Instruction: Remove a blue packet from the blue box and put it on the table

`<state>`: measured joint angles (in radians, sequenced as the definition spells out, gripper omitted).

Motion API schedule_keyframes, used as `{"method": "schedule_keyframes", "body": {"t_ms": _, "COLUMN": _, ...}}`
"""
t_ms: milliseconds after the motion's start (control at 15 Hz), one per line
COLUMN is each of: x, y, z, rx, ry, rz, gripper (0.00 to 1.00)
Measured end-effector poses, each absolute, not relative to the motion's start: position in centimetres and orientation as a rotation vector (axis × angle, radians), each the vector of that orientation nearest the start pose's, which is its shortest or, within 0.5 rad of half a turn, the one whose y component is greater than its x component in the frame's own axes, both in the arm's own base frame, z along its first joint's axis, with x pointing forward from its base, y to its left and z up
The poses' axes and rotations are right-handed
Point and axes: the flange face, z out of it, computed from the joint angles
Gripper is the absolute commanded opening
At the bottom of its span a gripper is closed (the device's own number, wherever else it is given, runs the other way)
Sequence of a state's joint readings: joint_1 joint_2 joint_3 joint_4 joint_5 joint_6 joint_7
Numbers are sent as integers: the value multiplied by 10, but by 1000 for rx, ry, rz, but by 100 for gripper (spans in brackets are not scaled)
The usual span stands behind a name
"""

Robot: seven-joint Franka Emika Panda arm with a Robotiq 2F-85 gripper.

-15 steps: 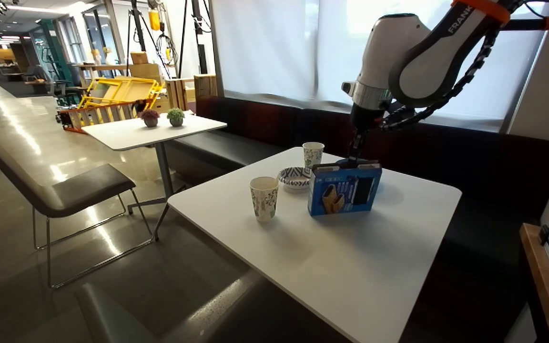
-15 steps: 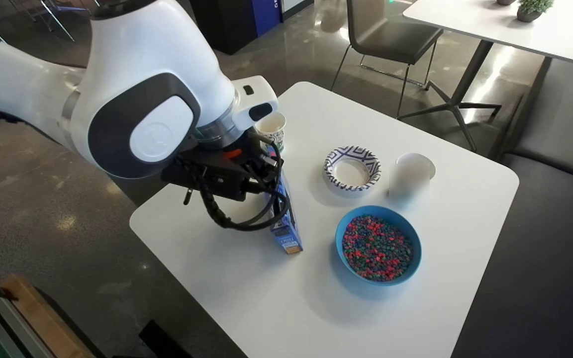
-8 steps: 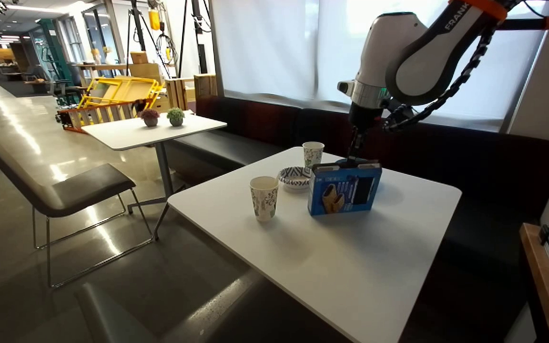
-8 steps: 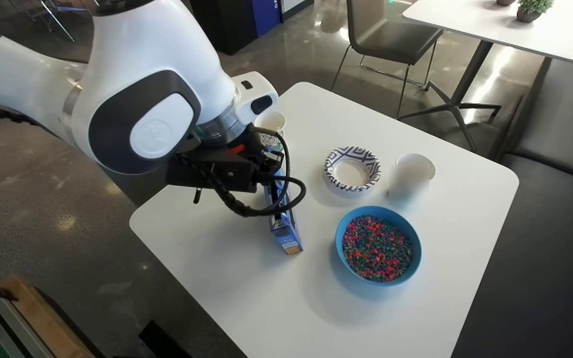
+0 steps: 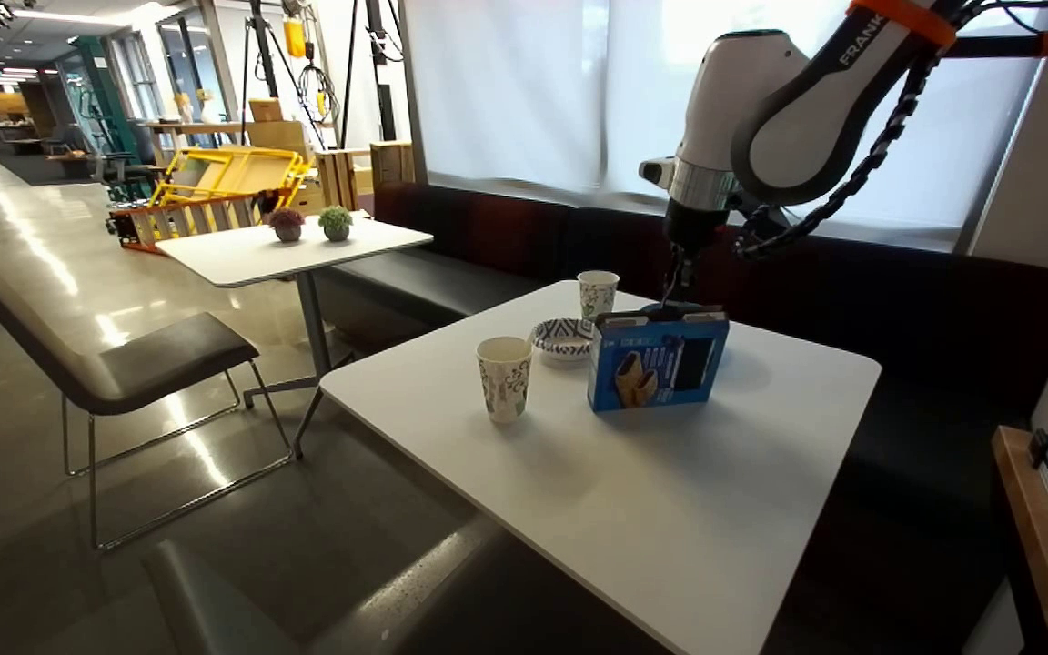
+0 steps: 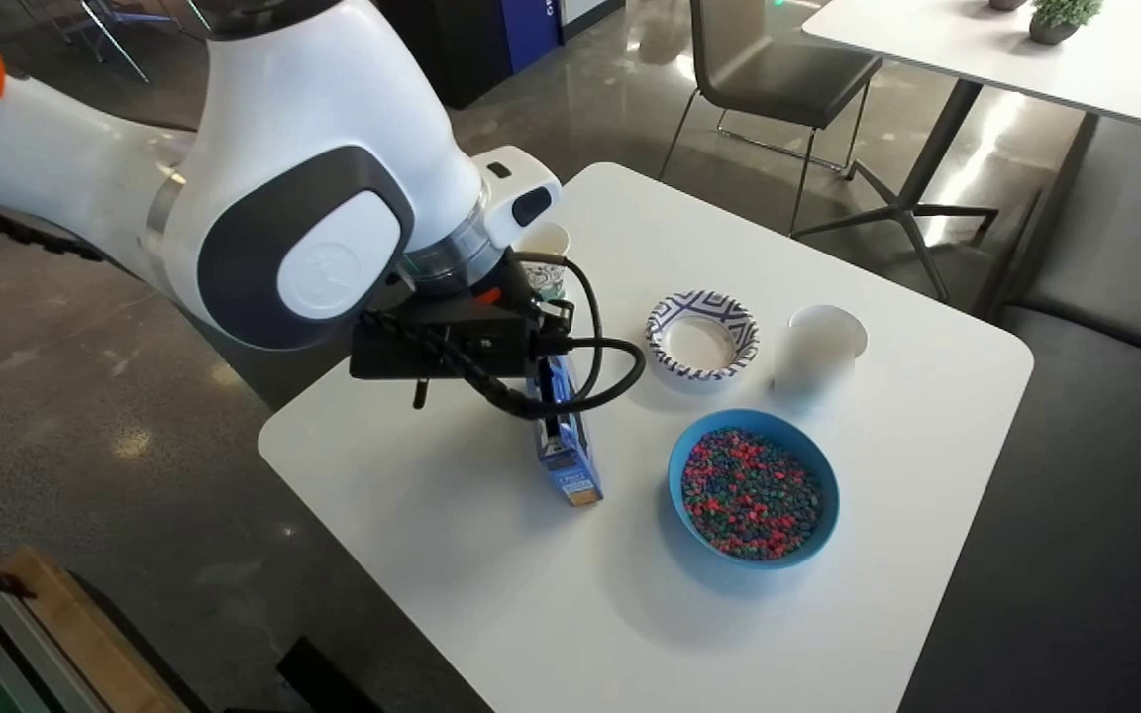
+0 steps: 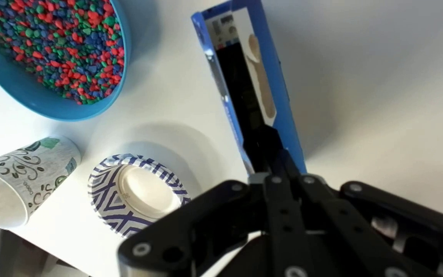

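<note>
Exterior views, both of them, showed that over the last second the robot arm had shifted sideways a little above the blue box, while the box stayed put, standing upright on its narrow bottom edge on the white table. That small shift left more of the open top of the box in sight in an exterior view, but nothing had risen out of it. For the task this probably meant that the arm was being lined up, or working for a hold, and that lifting the blue packet was not yet under way. From above, the wrist view showed the gripper reaching in from the bottom with its two fingers brought close together, their tips over the lower end of the long dark slot in the box's top. How deep the tips reached, and whether anything was pinched between them, did not show. The blue packet itself could not be made out; most likely it was inside the box, below the fingertips or farther along the slot. A blue bowl of coloured pebbles and a patterned paper bowl sat apart, left of the box in that view
</note>
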<state>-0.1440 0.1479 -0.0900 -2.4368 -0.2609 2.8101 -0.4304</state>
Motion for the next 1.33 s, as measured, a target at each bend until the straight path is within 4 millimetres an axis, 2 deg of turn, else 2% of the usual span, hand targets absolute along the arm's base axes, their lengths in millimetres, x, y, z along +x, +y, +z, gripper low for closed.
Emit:
{"method": "schedule_keyframes", "body": {"t_ms": 467, "x": 502, "y": -111, "z": 261, "rx": -3242, "ry": -850, "rz": -294, "gripper": 0}}
{"method": "schedule_keyframes", "body": {"t_ms": 1133, "x": 504, "y": -115, "z": 240, "rx": -3232, "ry": -966, "rz": -333, "gripper": 0}}
{"method": "schedule_keyframes", "body": {"t_ms": 1200, "x": 504, "y": -117, "z": 238, "rx": -3232, "ry": -974, "rz": -325, "gripper": 6}}
{"method": "schedule_keyframes", "body": {"t_ms": 1267, "x": 503, "y": -118, "z": 236, "rx": -3232, "ry": -981, "rz": -317, "gripper": 27}}
{"method": "schedule_keyframes", "body": {"t_ms": 1333, "x": 503, "y": -119, "z": 234, "rx": -3232, "ry": -986, "rz": -310, "gripper": 31}}
